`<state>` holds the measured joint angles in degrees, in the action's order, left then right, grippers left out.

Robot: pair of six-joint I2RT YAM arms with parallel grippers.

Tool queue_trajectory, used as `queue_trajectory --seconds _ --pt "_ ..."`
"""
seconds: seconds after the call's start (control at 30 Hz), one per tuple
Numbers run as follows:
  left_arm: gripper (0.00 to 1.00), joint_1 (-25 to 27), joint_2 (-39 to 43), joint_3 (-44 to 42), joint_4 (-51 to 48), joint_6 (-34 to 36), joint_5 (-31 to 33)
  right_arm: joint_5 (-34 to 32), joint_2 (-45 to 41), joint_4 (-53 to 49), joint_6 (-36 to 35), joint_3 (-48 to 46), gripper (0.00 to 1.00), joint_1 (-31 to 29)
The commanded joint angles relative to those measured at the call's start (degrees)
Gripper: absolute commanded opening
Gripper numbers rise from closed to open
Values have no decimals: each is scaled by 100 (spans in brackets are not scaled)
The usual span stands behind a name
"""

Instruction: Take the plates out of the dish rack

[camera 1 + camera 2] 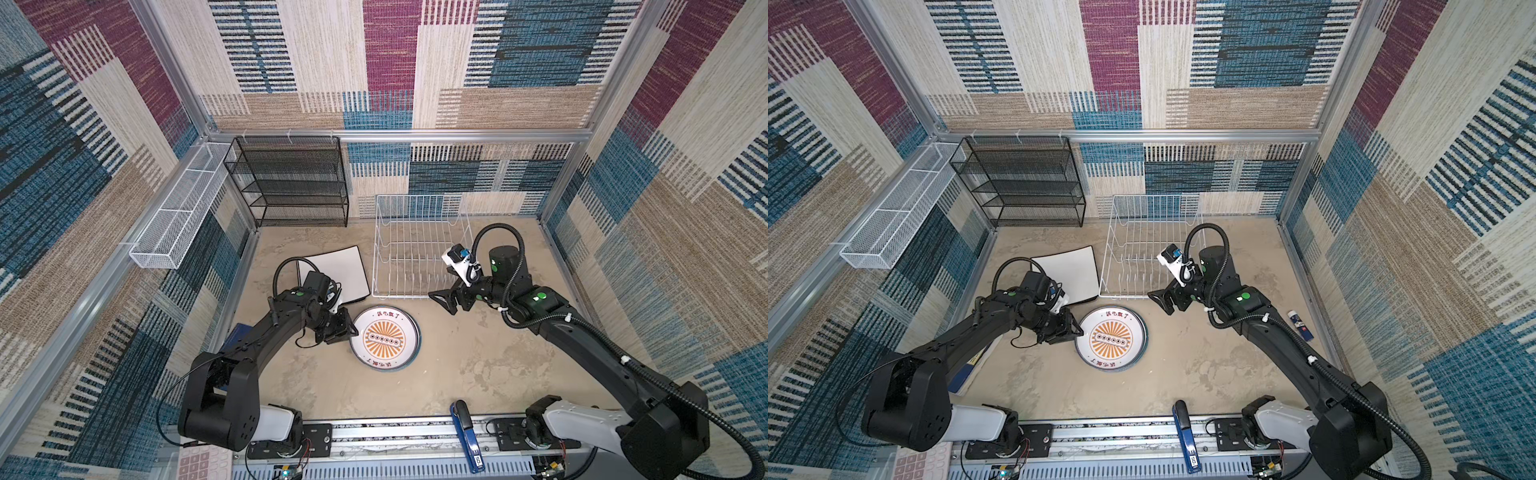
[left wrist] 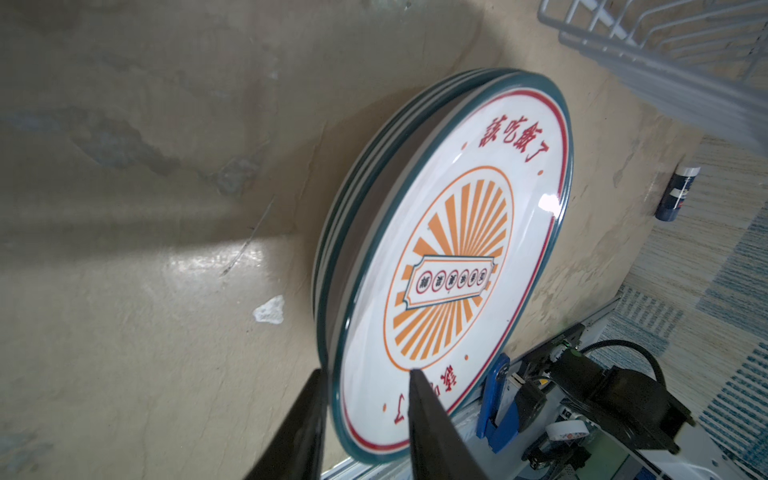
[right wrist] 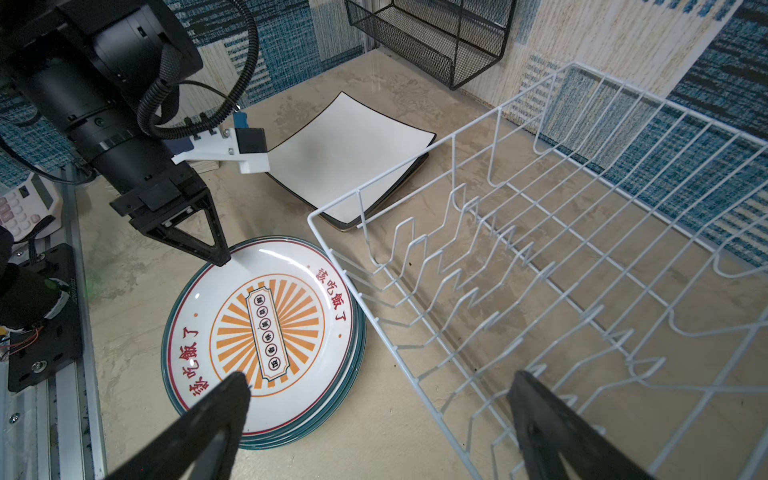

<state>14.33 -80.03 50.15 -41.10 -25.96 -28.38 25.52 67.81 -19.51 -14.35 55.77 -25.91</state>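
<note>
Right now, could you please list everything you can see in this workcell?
dish rack: one, white wire, back, right of centre, no plates inside
round plates: one stack, number unclear, white with orange sunburst, mid-floor
square plates: one stack, white with black edges, left of the dish rack
mesh shelf: one, black, back wall
mesh basket: one, white, left wall
stapler: one, blue, front rail
tube: one, dark blue, by right wall
calculator: one, pale pink, front left
left gripper: black, jaws astride the top round plate's rim
right gripper: black, open, at the dish rack's near edge
</note>
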Motion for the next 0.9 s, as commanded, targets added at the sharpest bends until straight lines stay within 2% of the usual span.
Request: queue_trajectory --seconds 0.0,0.1,0.23,0.4,0.5,0.6,0.77,0.83,0.87 --pt "36 9 25 56 -37 108 48 -22 -15 132 37 5 99 -10" --pt "42 17 119 56 -45 83 137 -61 -45 149 23 -34 99 -10" --pt "55 17 276 152 -231 67 408 -192 -73 195 72 -36 99 -10" --pt "65 17 677 440 -489 103 829 -692 -337 541 116 -211 99 -8" --pt "69 17 1008 764 -593 286 1098 -1225 -563 848 173 -326 99 -10" --pt "75 17 1324 1124 -588 610 1413 -2178 -883 1221 250 -506 99 -12" --pt "84 17 1872 1541 -294 1122 2440 -3396 -1519 1914 259 -943 99 20" --pt "99 17 2164 1444 189 1277 2815 -3698 -1791 2252 349 -1168 99 74" --pt "100 14 2288 1348 433 1338 2946 -3776 -1898 2387 403 -1284 99 121"
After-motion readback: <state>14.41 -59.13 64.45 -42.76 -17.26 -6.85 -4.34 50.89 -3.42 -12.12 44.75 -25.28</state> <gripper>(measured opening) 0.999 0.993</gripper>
